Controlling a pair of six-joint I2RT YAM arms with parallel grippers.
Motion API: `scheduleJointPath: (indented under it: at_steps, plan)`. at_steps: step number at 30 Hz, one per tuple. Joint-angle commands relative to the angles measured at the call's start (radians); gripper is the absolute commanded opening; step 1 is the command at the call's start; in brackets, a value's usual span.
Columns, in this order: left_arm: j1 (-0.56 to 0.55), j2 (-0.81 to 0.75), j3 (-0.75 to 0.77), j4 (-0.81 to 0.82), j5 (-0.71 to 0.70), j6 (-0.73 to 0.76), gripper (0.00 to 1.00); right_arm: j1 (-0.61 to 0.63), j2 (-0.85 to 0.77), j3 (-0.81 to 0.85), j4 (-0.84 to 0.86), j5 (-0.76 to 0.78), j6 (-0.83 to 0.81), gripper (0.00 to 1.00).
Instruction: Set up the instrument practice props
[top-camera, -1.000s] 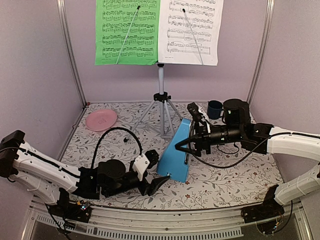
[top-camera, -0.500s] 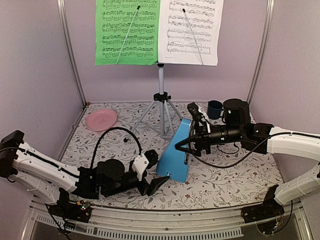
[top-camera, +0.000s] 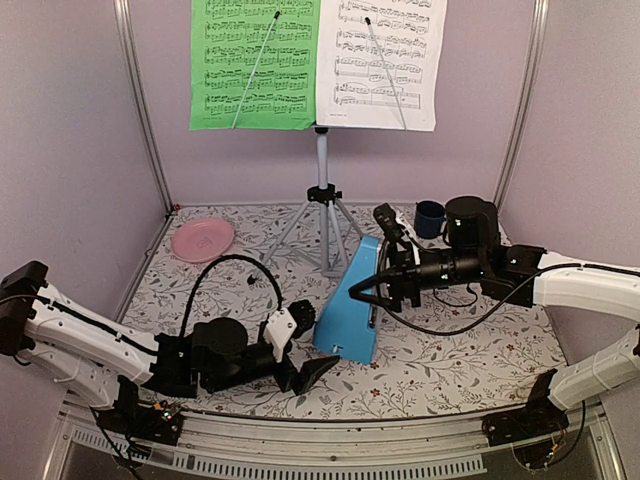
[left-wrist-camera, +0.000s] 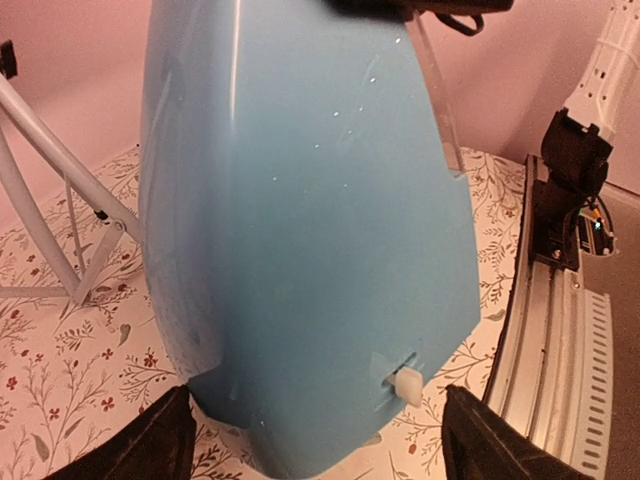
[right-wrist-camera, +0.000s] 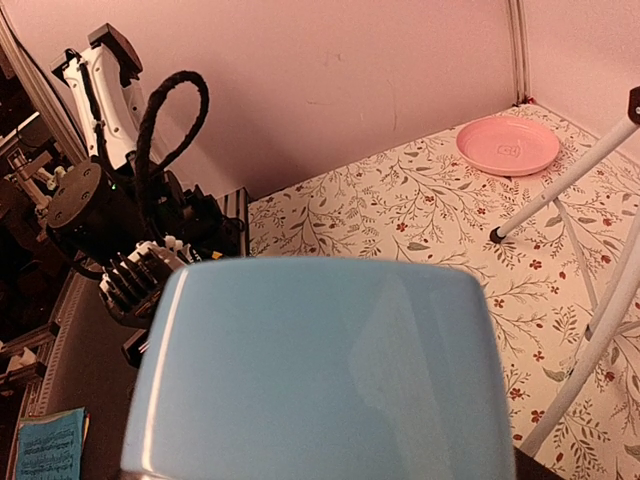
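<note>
Leaning light-blue pyramid metronome (top-camera: 350, 308) | right tool (top-camera: 372, 285) gripping its top | left tool (top-camera: 308, 345) wide

Light-blue metronome (top-camera: 352, 300), pink plate (top-camera: 202, 240), floral table (top-camera: 450, 350) (green page (top-camera: 255, 65), white page (top-camera: 380, 65))

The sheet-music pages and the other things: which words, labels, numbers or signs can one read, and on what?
No text reads clearly.
Green page: printed music lines, too small to read.
White page: the same.
Pink plate: faint mark in the middle, too blurred.
Blue metronome: no label shows.
Blue card, lower left of the right wrist view: dark print, too blurred.
</note>
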Motion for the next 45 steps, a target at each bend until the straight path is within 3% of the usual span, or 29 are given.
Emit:
scheduleJointPath:
  at_steps: [1, 6, 11, 18, 24, 33, 38, 45]
  plan:
    - [0.012, -0.02, -0.004, 0.019, 0.011, -0.021, 0.88, 0.009, -0.01, 0.064, 0.098, -0.008, 0.007, 0.2]
    - [0.019, -0.099, -0.073, 0.078, -0.029, -0.059, 0.98, 0.028, 0.006, 0.064, 0.097, 0.07, 0.012, 0.2]
    - [0.088, -0.298, -0.208, 0.107, -0.102, -0.176, 0.99, 0.096, 0.057, 0.072, 0.134, 0.296, 0.023, 0.2]
    - [0.24, -0.503, -0.297, -0.033, -0.11, -0.316, 0.99, 0.223, 0.232, 0.168, 0.174, 0.587, 0.067, 0.2]
    - [0.315, -0.498, -0.251, -0.17, -0.11, -0.338, 0.99, 0.281, 0.399, 0.265, 0.171, 0.77, 0.087, 0.21]
    - [0.37, -0.442, -0.219, -0.237, -0.07, -0.387, 0.98, 0.296, 0.591, 0.371, 0.199, 0.934, 0.14, 0.26]
    - [0.387, -0.441, -0.208, -0.269, -0.064, -0.394, 0.98, 0.316, 0.645, 0.408, 0.197, 1.021, 0.15, 0.39]
    - [0.393, -0.435, -0.157, -0.34, -0.072, -0.4, 0.99, 0.329, 0.642, 0.402, 0.197, 0.988, 0.215, 0.87]
